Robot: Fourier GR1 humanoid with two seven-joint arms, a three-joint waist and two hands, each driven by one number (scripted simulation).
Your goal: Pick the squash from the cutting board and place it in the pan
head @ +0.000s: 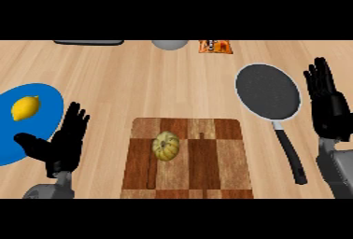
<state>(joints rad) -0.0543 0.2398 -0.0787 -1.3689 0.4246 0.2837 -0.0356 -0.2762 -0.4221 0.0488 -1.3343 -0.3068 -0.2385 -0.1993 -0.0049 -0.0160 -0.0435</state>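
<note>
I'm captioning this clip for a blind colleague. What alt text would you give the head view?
A squash sits on a checkered wooden cutting board at the counter's centre, with a dark pan to its right. A lemon lies on a blue plate at left. The left hand and right hand are open, holding nothing.

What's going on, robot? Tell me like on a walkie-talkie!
Left hand open, right hand open, both holding nothing. Squash still on cutting board. Pan holds nothing, path to it clear.

Both hands [63,140] [328,105] apparently open, fingers up.
</note>
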